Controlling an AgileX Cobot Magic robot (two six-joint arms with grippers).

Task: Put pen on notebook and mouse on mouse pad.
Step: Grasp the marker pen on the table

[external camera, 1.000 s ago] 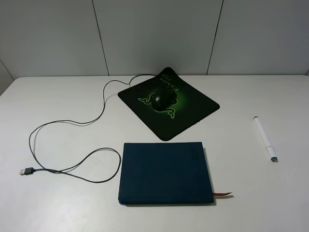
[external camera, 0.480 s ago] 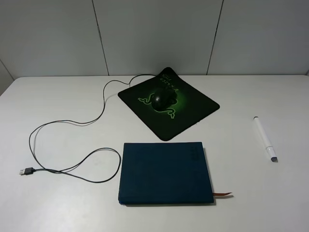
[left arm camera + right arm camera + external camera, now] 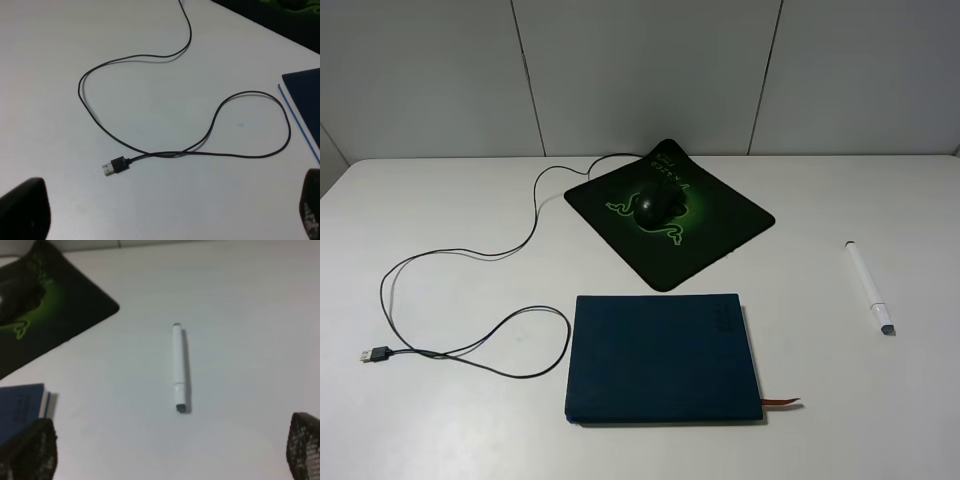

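Exterior high shows nothing moved: glossy black mouse (image 3: 651,207) rests on the green-logo black mouse pad (image 3: 720,225), while the slim white pen (image 3: 868,286), well apart from the dark blue notebook (image 3: 660,355), awaits pickup. Left gripper (image 3: 167,207) and right gripper (image 3: 166,447) gape wide, empty.

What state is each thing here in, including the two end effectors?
Small glossy black mouse: resting on the black-green mouse pad.
USB plug: unplugged, on white table.
Dark blue hardcover notebook: closed, bare.
Slim white pen: lying on table.
Left end effector: open.
Right end effector: open.
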